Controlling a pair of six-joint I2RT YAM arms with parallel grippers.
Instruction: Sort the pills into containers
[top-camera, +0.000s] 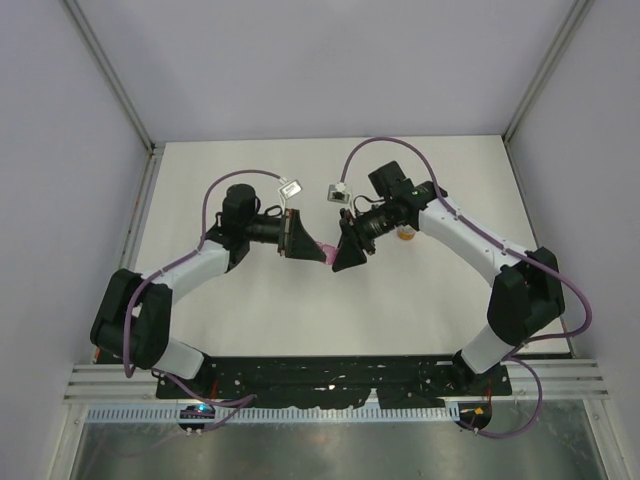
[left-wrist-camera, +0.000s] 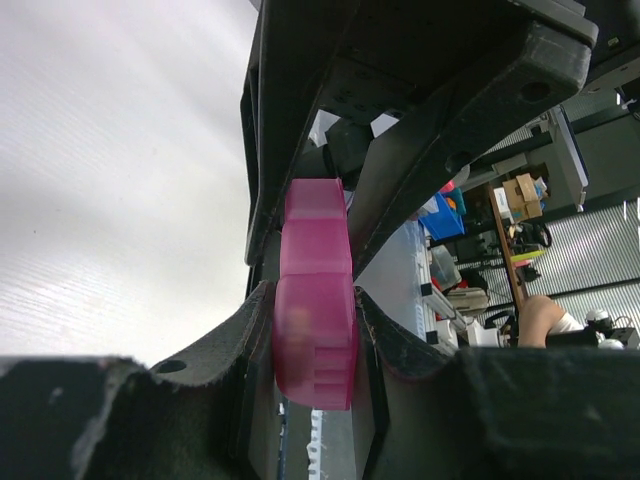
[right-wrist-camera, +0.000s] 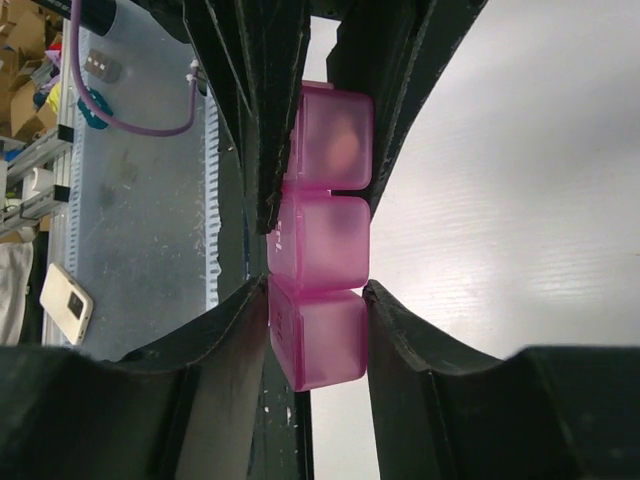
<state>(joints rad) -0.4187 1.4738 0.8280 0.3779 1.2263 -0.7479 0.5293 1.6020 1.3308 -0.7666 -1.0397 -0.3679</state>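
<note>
The pill box (right-wrist-camera: 320, 250) is a strip of joined square cups in clear pink plastic with smooth walls and rounded corners. It is held in the air between the two grippers, over the middle of the white table (top-camera: 250, 300). Both wrist views show it lengthwise. Three cups stand in a row, with a notch between the far two, and a pale orange smudge shows through the wall of the farthest; what that is cannot be told. The left wrist view sees the pill box (left-wrist-camera: 315, 320) along its length, so it reads as three lumps in a row with small steps moulded low on the nearest one. From above only a sliver of the pill box (top-camera: 325, 251) shows between the black tools. The left gripper (left-wrist-camera: 315, 300) is clamped on it, its rough black fingers (left-wrist-camera: 230, 340) pressed to both side walls. The right gripper (right-wrist-camera: 318, 300) comes from the opposite end and has closed on the end cup, its fingers (right-wrist-camera: 230, 340) lying against each side. In the top view the left gripper (top-camera: 305, 246) and right gripper (top-camera: 338, 257) meet nose to nose. A small orange thing (top-camera: 405, 235) peeks out behind the right arm, well apart from the box. A purple cable (right-wrist-camera: 130, 120) loops in the right wrist view.
</note>
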